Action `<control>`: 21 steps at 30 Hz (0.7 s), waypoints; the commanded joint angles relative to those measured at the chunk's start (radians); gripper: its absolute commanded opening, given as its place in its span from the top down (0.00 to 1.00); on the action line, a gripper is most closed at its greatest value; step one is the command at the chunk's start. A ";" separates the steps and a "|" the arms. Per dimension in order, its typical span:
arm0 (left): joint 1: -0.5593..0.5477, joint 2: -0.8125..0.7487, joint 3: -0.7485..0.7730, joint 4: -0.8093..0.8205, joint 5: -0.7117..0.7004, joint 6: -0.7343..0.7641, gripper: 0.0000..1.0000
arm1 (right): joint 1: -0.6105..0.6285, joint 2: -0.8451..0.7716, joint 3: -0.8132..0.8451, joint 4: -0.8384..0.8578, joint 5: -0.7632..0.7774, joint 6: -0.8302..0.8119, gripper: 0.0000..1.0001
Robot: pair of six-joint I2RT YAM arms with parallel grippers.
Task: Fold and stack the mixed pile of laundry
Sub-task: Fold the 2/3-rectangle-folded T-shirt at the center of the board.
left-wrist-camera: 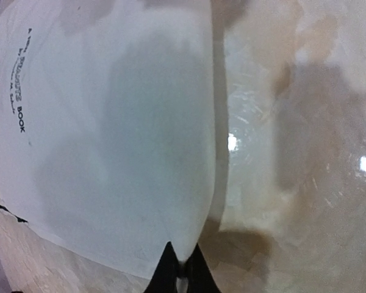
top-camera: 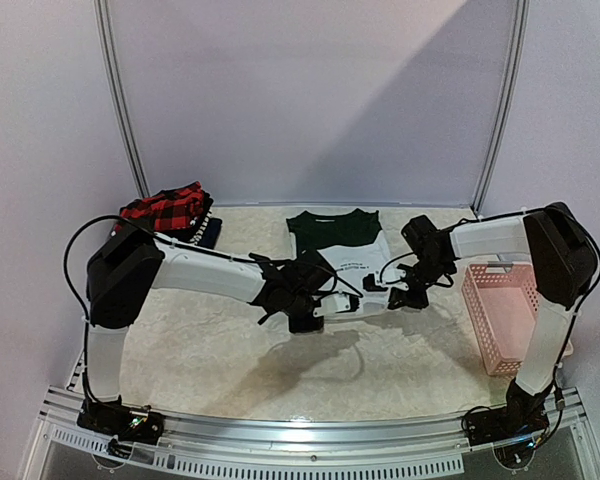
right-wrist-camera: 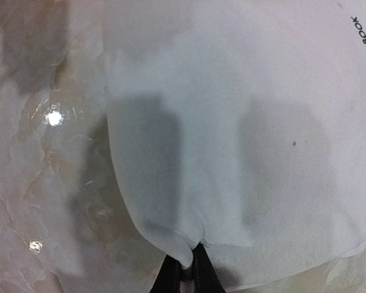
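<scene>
A white printed tee (top-camera: 345, 262) with a dark upper part lies flat in the middle of the table, collar toward the back. My left gripper (top-camera: 302, 322) is shut on the tee's near left hem corner; white cloth (left-wrist-camera: 110, 134) is pinched between the black fingertips (left-wrist-camera: 165, 268). At the tee's near right corner, my right gripper (top-camera: 375, 283) is shut on the white fabric (right-wrist-camera: 244, 122), which bunches at the fingertips (right-wrist-camera: 204, 268). A red-and-black plaid shirt (top-camera: 165, 208) lies on dark folded clothes (top-camera: 208, 232) at the back left.
A pink slatted basket (top-camera: 505, 315) stands at the right side of the table, beside the right arm. Metal frame posts (top-camera: 120, 100) rise at the back corners. The tabletop (top-camera: 220, 350) is beige and glossy.
</scene>
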 commanded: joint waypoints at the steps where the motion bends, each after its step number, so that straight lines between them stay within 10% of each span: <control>1: 0.009 -0.051 -0.021 -0.075 -0.010 -0.051 1.00 | 0.021 -0.092 -0.032 -0.059 -0.007 0.052 0.97; 21: -0.086 -0.375 0.113 -0.406 -0.112 -0.286 1.00 | 0.038 -0.499 0.112 -0.474 -0.146 0.245 1.00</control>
